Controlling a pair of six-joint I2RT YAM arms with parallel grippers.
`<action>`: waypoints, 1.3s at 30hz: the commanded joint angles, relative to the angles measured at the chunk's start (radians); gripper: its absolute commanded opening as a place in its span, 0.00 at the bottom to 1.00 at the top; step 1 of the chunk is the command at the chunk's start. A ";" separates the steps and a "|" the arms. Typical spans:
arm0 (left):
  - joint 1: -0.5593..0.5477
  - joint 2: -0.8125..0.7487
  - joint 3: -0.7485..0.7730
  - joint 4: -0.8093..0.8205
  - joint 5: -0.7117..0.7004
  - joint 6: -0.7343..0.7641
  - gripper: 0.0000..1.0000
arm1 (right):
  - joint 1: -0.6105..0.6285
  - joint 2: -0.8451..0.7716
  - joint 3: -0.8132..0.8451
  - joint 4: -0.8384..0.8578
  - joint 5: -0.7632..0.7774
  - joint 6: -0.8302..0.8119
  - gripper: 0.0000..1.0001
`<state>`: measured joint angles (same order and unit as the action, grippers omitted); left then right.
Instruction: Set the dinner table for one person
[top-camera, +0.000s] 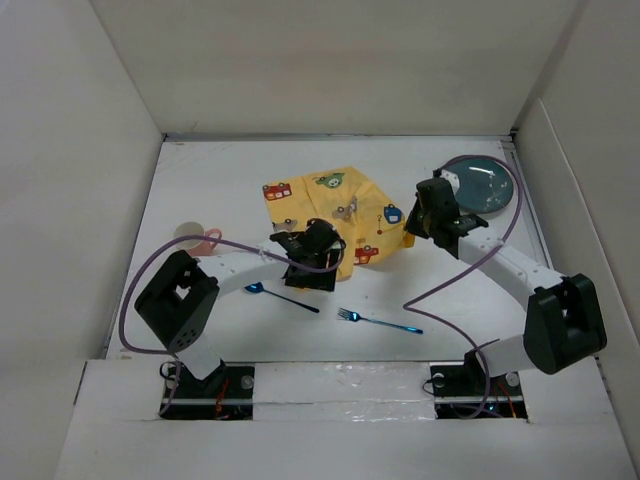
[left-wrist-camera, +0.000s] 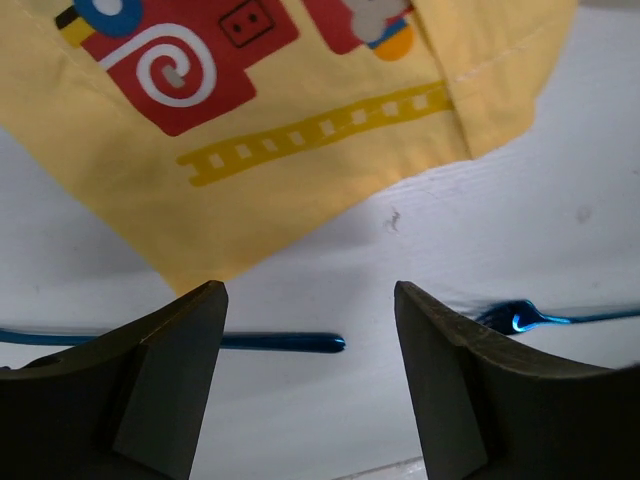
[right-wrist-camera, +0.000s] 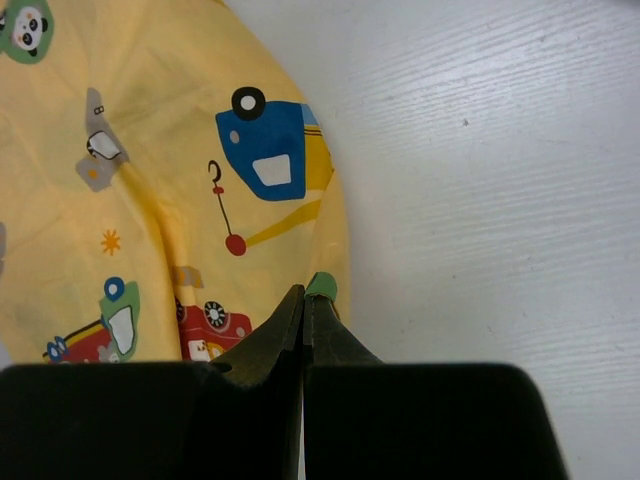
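The white dinner table (top-camera: 200, 190) carries a rumpled yellow placemat (top-camera: 330, 205) printed with cartoon cars. My left gripper (top-camera: 310, 272) is open and empty, low over the table at the placemat's near corner (left-wrist-camera: 300, 120); its tips (left-wrist-camera: 310, 300) frame bare table. A blue spoon (top-camera: 282, 296) lies just in front, its handle end (left-wrist-camera: 285, 342) between my fingers. A blue fork (top-camera: 378, 321) lies to the right, its tines also in the left wrist view (left-wrist-camera: 520, 318). My right gripper (top-camera: 412, 232) is shut (right-wrist-camera: 305, 295) on the placemat's right edge (right-wrist-camera: 150, 200).
A teal plate (top-camera: 485, 185) sits at the back right, behind the right arm. A pink cup (top-camera: 195, 238) stands at the left, next to the left arm. White walls enclose the table on three sides.
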<state>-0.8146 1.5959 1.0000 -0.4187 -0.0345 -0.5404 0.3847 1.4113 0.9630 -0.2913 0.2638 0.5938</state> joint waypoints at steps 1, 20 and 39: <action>0.008 0.024 0.023 -0.029 -0.097 -0.039 0.64 | -0.001 -0.032 0.010 0.040 0.002 -0.005 0.00; 0.022 0.065 -0.075 -0.035 -0.194 -0.089 0.73 | -0.060 -0.081 -0.020 0.052 -0.086 -0.012 0.00; 0.234 -0.115 0.217 -0.074 -0.144 0.005 0.00 | -0.130 -0.152 0.095 -0.049 -0.152 -0.052 0.00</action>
<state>-0.6640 1.6253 1.0424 -0.4564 -0.1703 -0.5835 0.2577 1.2972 0.9630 -0.3214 0.1104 0.5774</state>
